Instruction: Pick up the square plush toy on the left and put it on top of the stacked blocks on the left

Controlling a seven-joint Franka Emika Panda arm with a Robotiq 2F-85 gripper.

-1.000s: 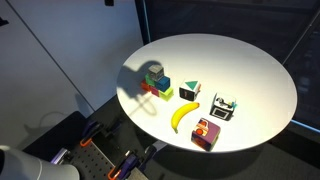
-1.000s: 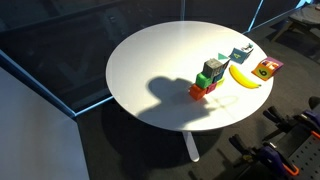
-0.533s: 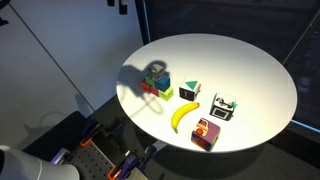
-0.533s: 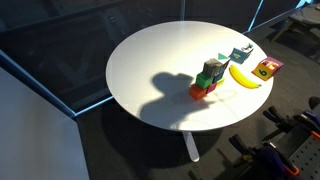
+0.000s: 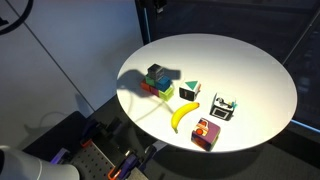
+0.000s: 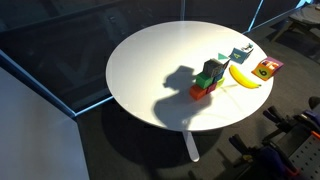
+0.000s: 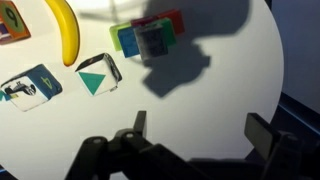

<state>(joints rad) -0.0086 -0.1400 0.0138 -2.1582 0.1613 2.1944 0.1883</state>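
The square plush toy (image 5: 190, 90), with green, white and red faces, lies on the round white table (image 5: 240, 65) between the stacked blocks (image 5: 157, 80) and the banana. In the wrist view the toy (image 7: 98, 75) shows a green triangle on white, and the blocks (image 7: 150, 35) lie in shadow to its upper right. Both also show in an exterior view, the toy (image 6: 222, 58) beyond the blocks (image 6: 208, 78). My gripper (image 7: 200, 130) is open and empty, high above bare table and apart from both. Only its tip shows at the top edge of an exterior view (image 5: 152, 5).
A yellow banana (image 5: 183, 115), a black-and-white cube (image 5: 222, 107) and a pink-red cube with yellow (image 5: 207, 132) lie near the table's front edge. The arm's shadow (image 6: 180, 85) falls on and beside the blocks. Dark glass walls stand behind the table.
The arm has moved in over the table; its tip now shows at the top of an exterior view, and its shadow has shifted across the blocks. No object has moved.
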